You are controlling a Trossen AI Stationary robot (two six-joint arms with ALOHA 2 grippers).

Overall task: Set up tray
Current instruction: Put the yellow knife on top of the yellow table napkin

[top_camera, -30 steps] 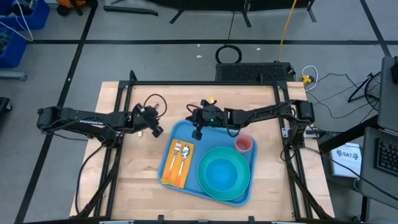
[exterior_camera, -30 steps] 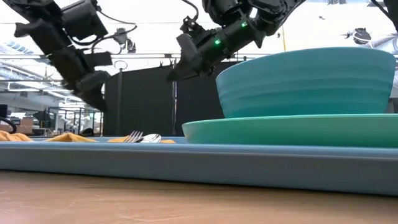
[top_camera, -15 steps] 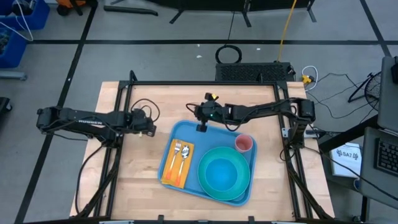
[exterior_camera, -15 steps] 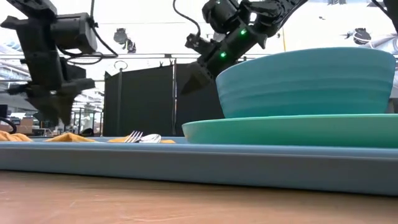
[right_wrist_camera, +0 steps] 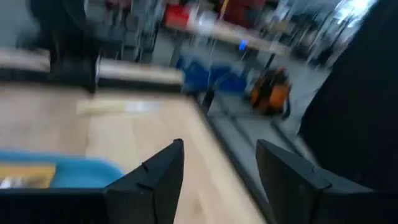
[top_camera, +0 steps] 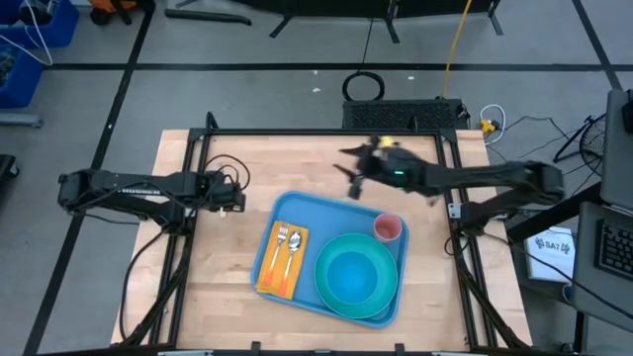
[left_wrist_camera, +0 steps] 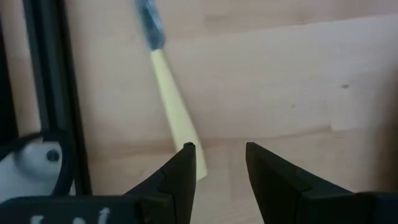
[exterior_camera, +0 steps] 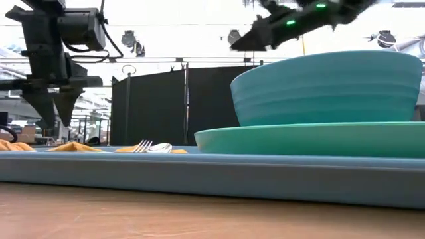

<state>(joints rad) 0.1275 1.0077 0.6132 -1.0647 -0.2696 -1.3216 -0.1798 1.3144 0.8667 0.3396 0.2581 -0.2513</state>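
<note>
The blue tray [top_camera: 297, 213] lies on the wooden table. It carries a turquoise bowl [top_camera: 354, 274] standing on a turquoise plate [exterior_camera: 312, 141], a pink cup [top_camera: 388, 229], and a yellow-orange napkin [top_camera: 269, 282] with a fork and a spoon [top_camera: 287, 242] on top. My left gripper [top_camera: 235, 198] hangs open over bare wood left of the tray, pointing down, nothing between its fingers [left_wrist_camera: 186, 171]. My right gripper [top_camera: 348, 170] is open and empty, blurred, above the table beyond the tray's far edge, pointing nearly level.
A pale yellow strip with a dark end [left_wrist_camera: 168, 99] lies on the wood just ahead of my left fingers. Black frame rails [top_camera: 198, 148] run along the table's left, far and right sides. Bare wood [top_camera: 223, 277] shows left of the tray.
My right gripper has left the tray's far rim, rising and drawing back fast toward the table's far right. My left gripper has rolled and tipped from slanting to pointing straight down, shifting a little toward the left edge. The tray and its load have stayed put.
</note>
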